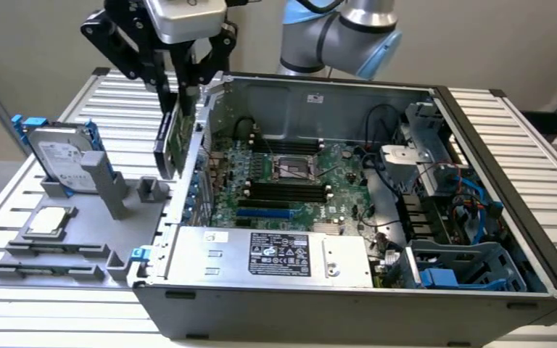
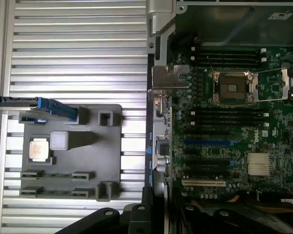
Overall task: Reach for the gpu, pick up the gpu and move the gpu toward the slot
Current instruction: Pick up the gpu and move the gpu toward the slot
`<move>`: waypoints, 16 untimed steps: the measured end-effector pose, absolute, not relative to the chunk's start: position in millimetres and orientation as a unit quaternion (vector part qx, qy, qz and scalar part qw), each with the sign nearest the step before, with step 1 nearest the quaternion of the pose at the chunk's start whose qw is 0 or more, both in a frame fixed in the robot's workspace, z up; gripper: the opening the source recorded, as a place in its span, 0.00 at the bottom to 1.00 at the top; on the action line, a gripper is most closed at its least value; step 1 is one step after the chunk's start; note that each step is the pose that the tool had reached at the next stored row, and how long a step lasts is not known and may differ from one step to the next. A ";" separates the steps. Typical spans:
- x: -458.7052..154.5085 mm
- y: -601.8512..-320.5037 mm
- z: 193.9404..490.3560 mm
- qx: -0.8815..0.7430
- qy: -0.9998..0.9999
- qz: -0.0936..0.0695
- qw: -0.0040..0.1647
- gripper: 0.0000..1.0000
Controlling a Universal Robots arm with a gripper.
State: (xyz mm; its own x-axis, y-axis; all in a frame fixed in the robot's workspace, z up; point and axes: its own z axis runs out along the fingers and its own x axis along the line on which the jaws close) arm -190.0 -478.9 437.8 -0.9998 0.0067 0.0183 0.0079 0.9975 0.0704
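Note:
The gpu [image 1: 170,141] hangs upright and edge-on, a thin green card, over the left wall of the open computer case [image 1: 356,312]. My gripper [image 1: 183,94] is shut on its top edge. In the wrist view the gpu [image 2: 162,151] appears as a narrow strip with its silver bracket [image 2: 167,78] at one end, held by my gripper [image 2: 156,207] just beside the motherboard's edge. The blue slot [image 2: 207,144] and a white slot [image 2: 202,183] lie on the motherboard, a short way from the card. On the exterior view the blue slot [image 1: 264,214] lies to the right of the card and below it.
A grey fixture tray [image 1: 75,254] on the exterior view's left holds a hard drive with blue rails [image 1: 61,156], a grey upright post [image 1: 104,181] and a CPU [image 1: 48,221]. The power supply [image 1: 269,254] and drive cages [image 1: 463,261] occupy the case's front and right.

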 end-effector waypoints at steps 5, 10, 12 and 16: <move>-167.0 -478.9 437.7 -0.004 -0.999 -0.036 0.009 0.26; -144.3 -478.9 437.7 -0.004 -0.999 -0.036 0.010 0.26; -135.2 -478.9 437.7 -0.004 -0.999 -0.036 0.010 0.26; -117.0 -478.8 435.7 -0.004 -0.999 -0.036 0.010 0.26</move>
State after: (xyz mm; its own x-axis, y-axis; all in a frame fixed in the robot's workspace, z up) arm -117.0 -478.8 435.7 -0.9998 0.0067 0.0211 0.0082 0.9974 0.0712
